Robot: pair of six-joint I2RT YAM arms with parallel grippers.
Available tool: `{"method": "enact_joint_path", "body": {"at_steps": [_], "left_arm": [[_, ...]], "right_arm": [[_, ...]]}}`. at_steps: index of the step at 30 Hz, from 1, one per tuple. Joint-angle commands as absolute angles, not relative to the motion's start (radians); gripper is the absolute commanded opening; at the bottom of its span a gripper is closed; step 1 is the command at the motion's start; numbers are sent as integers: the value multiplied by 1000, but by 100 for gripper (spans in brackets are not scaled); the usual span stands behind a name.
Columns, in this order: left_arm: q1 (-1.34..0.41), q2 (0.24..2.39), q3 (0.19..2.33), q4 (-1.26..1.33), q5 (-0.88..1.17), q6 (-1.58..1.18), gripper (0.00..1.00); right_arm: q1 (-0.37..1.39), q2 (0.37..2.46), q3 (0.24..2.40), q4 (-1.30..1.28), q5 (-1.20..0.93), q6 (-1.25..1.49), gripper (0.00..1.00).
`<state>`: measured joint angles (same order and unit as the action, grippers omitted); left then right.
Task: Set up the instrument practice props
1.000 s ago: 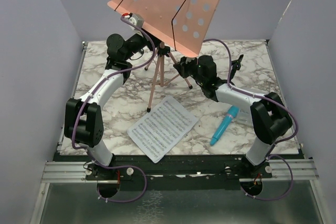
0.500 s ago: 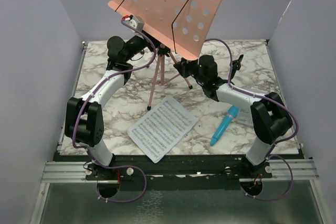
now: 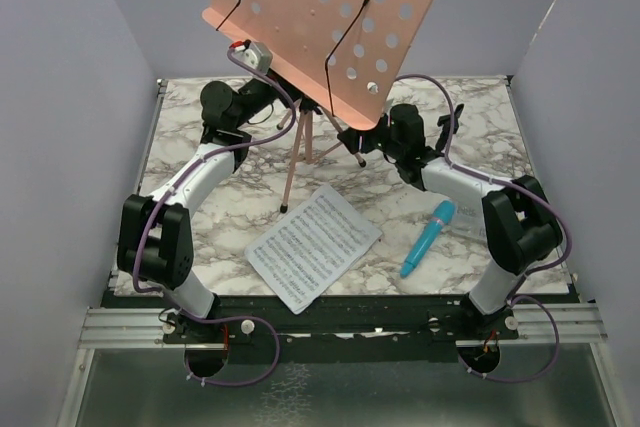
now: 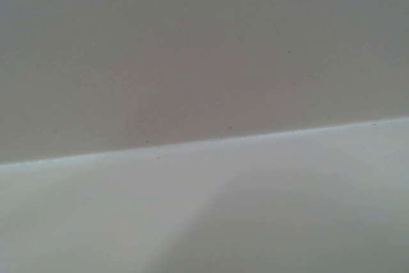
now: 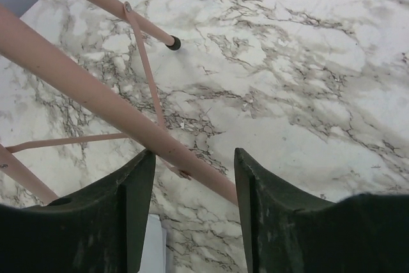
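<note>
Right claw (image 5: 192,158) is hanging open astride a leg (image 5: 96,97) of the pink music stand (image 3: 320,7) at upper centre of the desk (image 3: 490,137), probably to steady it; state of left claw (image 3: 272,95) cannot be told.

Right gripper (image 5: 192,158) parted, left gripper (image 3: 280,97) unclear.
</note>
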<state>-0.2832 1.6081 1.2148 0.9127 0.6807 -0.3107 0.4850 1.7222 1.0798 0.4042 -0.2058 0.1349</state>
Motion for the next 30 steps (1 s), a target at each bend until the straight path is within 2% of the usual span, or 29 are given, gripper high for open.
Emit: {"method": "enact_joint_path", "body": {"at_steps": [1, 7, 14, 16, 23, 30], "left_arm": [[-281, 1508, 1235, 1063, 676, -318, 0], [-281, 1506, 1226, 1052, 663, -326, 0], [-279, 1508, 1215, 1039, 636, -329, 0], [-278, 1509, 1216, 1036, 635, -330, 0], [-277, 1510, 1212, 1015, 622, -321, 0], [-270, 1515, 1210, 989, 597, -313, 0]], "right_arm": [[466, 1744, 1086, 355, -220, 144, 57], [467, 1781, 1098, 365, -356, 107, 68], [467, 1863, 1169, 370, -401, 101, 69], [466, 1886, 1209, 338, -375, 103, 66], [467, 1891, 1251, 283, -278, 84, 42], [467, 1871, 1252, 212, -142, 81, 39]]}}
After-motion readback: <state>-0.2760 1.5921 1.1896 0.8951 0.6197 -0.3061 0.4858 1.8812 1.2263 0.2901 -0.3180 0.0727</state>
